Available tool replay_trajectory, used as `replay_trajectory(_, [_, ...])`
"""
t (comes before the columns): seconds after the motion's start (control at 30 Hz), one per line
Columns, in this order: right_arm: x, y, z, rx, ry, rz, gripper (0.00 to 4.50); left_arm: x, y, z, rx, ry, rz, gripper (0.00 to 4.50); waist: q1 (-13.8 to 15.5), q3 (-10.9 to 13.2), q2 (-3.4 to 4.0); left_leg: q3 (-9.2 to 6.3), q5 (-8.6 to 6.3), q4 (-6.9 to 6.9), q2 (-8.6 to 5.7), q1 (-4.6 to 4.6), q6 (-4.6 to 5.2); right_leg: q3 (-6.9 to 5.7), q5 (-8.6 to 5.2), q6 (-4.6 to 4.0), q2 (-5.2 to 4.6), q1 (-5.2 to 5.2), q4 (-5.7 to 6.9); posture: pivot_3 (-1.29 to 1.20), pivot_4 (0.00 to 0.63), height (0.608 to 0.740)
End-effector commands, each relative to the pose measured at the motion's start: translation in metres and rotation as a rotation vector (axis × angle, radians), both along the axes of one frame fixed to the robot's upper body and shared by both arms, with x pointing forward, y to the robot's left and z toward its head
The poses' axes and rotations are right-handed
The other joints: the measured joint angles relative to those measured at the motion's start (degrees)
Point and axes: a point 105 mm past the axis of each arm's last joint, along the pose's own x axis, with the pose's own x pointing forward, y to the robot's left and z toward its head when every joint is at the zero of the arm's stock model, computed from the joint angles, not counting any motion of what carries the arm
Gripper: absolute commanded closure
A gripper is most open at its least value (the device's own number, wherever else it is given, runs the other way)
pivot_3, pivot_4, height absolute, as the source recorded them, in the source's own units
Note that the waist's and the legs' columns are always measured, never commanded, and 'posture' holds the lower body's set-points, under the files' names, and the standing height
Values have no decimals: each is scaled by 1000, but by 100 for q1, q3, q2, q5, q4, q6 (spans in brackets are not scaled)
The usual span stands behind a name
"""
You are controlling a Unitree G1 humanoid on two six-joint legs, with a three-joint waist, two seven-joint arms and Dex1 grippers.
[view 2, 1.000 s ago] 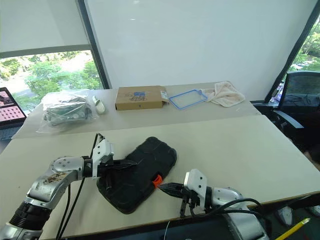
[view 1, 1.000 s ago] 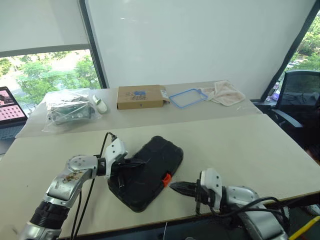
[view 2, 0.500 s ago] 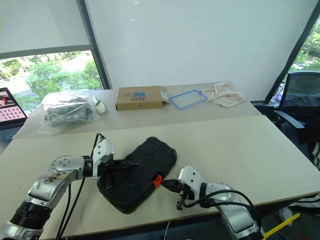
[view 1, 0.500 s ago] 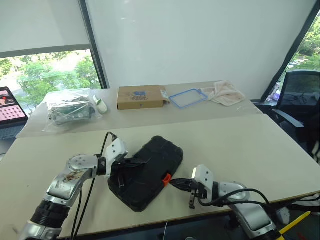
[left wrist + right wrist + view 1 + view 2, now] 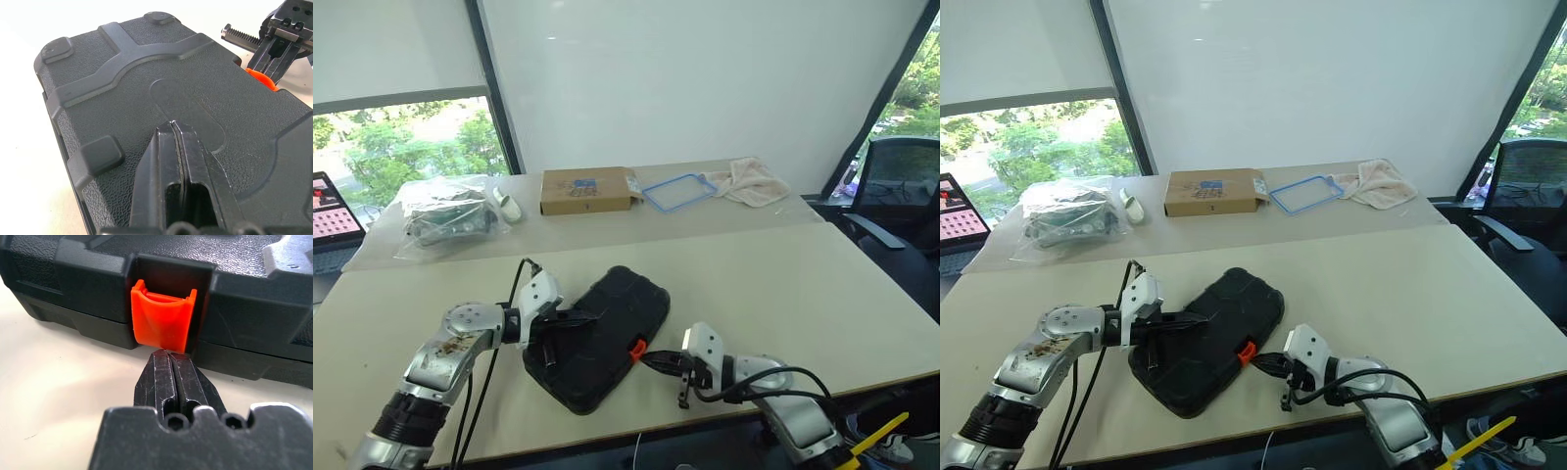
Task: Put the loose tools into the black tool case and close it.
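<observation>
Black tool case [image 5: 599,338] lies shut, near-centre on the table [image 5: 783,284]. Rigid moulded shell, textured lid; push at orange latch [image 5: 164,323]. Left tool [image 5: 172,128] clenched on lid, right tool [image 5: 168,361] clenched at latch, both empty.

my beige table [image 5: 783,284] carries the shut black tool case [image 5: 602,338] right at my claws; well beyond them lie a cardboard box [image 5: 587,191], blue frame [image 5: 677,192], cloth [image 5: 754,181] and plastic bag [image 5: 445,217].

Silver-grey jointed arms, white wrist housings, black cables, scuffed black fingers [image 5: 168,377].
</observation>
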Motion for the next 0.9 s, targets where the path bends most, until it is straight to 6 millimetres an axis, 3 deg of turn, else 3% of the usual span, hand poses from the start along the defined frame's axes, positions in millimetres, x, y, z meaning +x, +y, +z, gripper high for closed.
replay_trajectory(0.03, [-1, 4, 32, 80, -117, 46, 4500, -9, 13, -32, 24, 97, 47, 4449, -10, 0, 1, 0, 0, 0, 0, 0, 0, 1, 0, 0, 0, -1, 0, 0, 150, 740])
replay_trajectory(0.13, [-7, -14, 41, 103, -84, 46, 4500, -10, 28, -15, -77, 5, 93, 4449, -33, -2, 17, 1, 0, -5, 1, 1, -1, 4, 0, -1, 2, -8, -1, 0, 150, 740])
replay_trajectory(0.2, [-9, -31, 49, 111, -86, 22, 3921, -17, 46, -3, -129, -36, 129, 4500, -38, -4, 29, 0, -1, -10, 1, 1, -1, 9, -1, -2, 1, -13, -2, 0, 150, 740])
replay_trajectory(0.4, [-13, -83, 52, -11, -135, -27, 2144, -35, 109, 10, -50, -128, 333, 2853, 2, 4, 33, -7, -9, -14, 4, 1, -1, 3, -5, -8, 15, -17, -7, 0, 150, 740])
replay_trajectory(0.47, [-15, -99, 50, -56, -168, -25, 1429, -42, 127, 7, 42, -199, 403, 2167, 18, 9, 34, -5, -11, -13, 0, -2, 4, 6, -5, -7, 11, -15, -13, 0, 150, 740])
replay_trajectory(0.6, [-17, -131, 37, -123, -143, -10, 16, -67, 147, -9, 80, -139, 449, 631, 77, 19, 18, -3, -18, -11, 0, -2, 15, 2, -5, -7, 8, -8, -20, 0, 150, 740])
replay_trajectory(0.67, [-12, -147, 33, -145, -118, -48, 0, -78, 152, -15, 93, -127, 458, 35, 93, 24, 16, -3, -21, -11, 0, -2, 20, 0, -5, -6, 8, -9, -23, 0, 150, 740])
replay_trajectory(0.9, [-1, -155, 31, -166, -163, -61, 0, -85, 148, -18, 93, -151, 461, 13, 134, 32, 19, 0, -24, -10, 2, -7, 24, -4, -4, -6, -13, -7, -30, 0, 150, 740])
